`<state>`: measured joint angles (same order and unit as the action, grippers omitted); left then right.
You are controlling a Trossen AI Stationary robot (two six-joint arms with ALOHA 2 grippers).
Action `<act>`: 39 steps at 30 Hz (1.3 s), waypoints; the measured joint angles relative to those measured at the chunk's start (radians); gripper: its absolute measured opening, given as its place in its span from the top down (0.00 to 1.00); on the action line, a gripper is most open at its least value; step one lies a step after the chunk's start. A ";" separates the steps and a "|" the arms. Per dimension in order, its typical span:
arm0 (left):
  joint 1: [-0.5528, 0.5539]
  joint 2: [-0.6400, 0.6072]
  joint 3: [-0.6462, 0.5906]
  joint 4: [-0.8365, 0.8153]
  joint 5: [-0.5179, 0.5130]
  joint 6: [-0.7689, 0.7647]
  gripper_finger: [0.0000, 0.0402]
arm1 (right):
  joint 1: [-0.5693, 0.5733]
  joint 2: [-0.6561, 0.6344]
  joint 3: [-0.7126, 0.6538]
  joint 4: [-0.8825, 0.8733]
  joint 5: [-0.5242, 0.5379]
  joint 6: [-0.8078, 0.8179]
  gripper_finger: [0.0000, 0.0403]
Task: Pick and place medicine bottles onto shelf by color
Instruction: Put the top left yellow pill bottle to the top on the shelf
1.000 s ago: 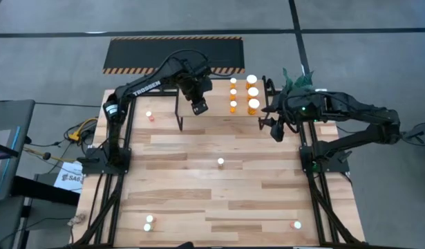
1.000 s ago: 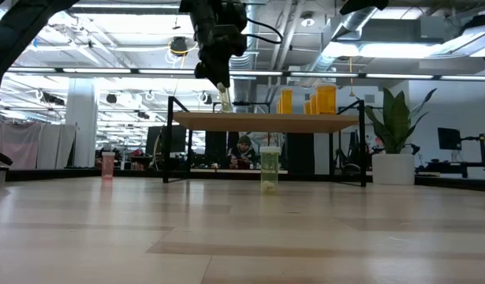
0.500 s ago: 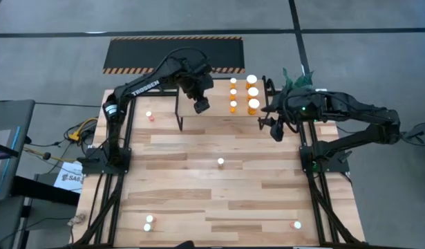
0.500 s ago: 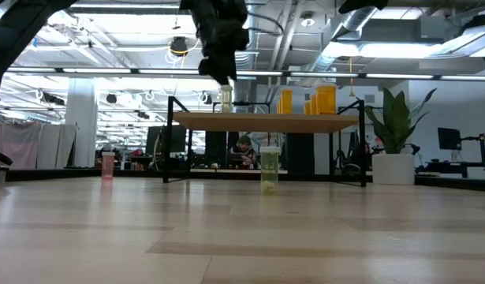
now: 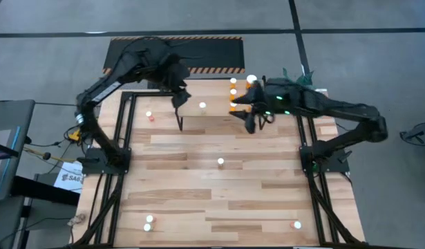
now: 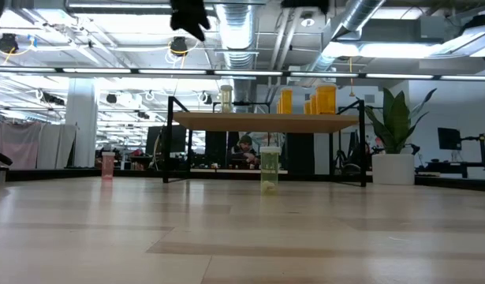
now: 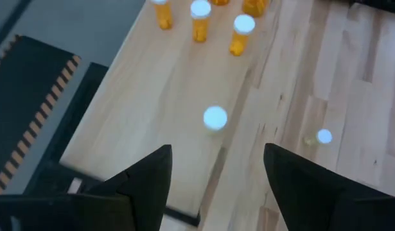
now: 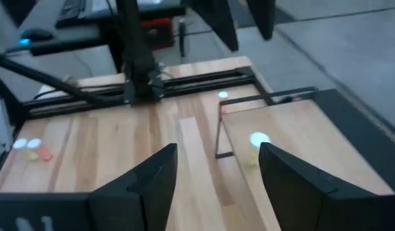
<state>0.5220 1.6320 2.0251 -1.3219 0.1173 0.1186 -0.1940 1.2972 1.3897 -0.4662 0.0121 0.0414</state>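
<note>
Only one bit of print is partly legible: high view, white sheet [image 5: 69,178] on the floor by the left arm's base frame, dark bold letters approx. "SA…", rest too small to tell. Left arm [image 5: 101,86] carries pale lettering along its link, not legible at this angle. Black mat [image 5: 174,52] beyond the table has orange/black hazard stripes on its near and far edges: a warning marking, no words. Medicine bottles [image 7: 200,29] on the shelf [image 7: 152,109]: plain white caps, any label print too blurred to read in the wrist views and too small in the low view.
</note>
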 joint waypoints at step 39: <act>0.002 -0.608 -0.773 0.438 -0.077 -0.052 0.46 | -0.145 0.642 0.378 -0.057 -0.063 -0.090 0.32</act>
<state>0.5243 1.0245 1.2526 -0.8838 0.0402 0.0668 -0.3393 1.9392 1.7676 -0.5228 -0.0509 -0.0490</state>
